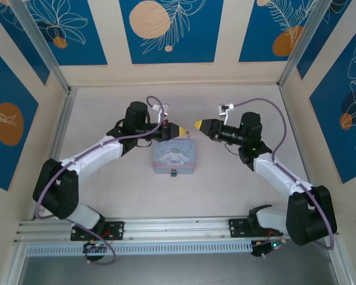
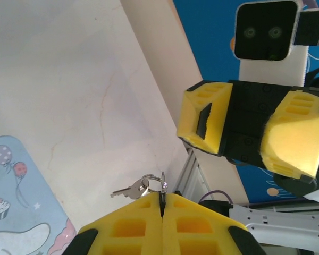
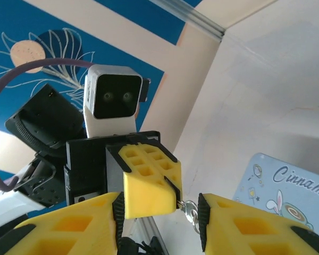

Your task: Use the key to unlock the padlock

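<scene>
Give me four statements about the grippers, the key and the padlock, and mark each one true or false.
1. The left gripper is shut, with the key hanging at its fingertips. True.
2. The right gripper is clamped on the padlock. False: its jaws stand apart with nothing between them, and the padlock sits at the near edge of the tin.
3. The two grippers point tip to tip at each other above the tin's far side. True.
4. The key is already in the padlock. False: the key is up at the left gripper, apart from the padlock.
</scene>
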Tool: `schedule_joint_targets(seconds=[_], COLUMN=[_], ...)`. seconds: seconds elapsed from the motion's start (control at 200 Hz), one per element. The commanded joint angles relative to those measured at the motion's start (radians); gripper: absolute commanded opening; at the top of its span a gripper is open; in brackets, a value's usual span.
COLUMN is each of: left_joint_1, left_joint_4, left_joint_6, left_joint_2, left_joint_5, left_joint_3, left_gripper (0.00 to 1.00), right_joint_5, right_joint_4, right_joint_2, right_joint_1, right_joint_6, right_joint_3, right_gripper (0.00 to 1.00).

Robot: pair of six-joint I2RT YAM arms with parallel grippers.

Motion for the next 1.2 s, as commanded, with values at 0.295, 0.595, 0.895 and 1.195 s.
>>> schedule_joint_targets(seconds=[0.295, 0.595, 0.895, 1.195], left_joint_1=[0.012, 0.012, 0.014, 0.016], left_joint_4=[0.153, 0.178, 0.187, 0.189], left_joint_6=[-0.051, -0.065, -0.067, -0.064], left_joint_2=[0.048, 0.071, 0.08, 0.082], left_joint_5=[0.104, 0.114, 0.115, 0.115], left_joint_3=[0.036, 0.048, 0.054, 0.049], left_gripper=[0.0, 0.0, 0.0, 0.0], right_joint_5=[-0.133, -0.148, -0.142, -0.146], right_joint_4=[0.135, 0.134, 0.14, 0.14], right_joint_2=[0.086, 0.103, 0.112, 0.103], right_joint_1=[0.019, 0.021, 0.019, 0.008], right_joint_6=[0.02, 0.014, 0.014, 0.014], right_joint_3=[0.023, 0.007, -0.008, -0.016], right_gripper=[0.41, 0.37, 0.3, 0.14])
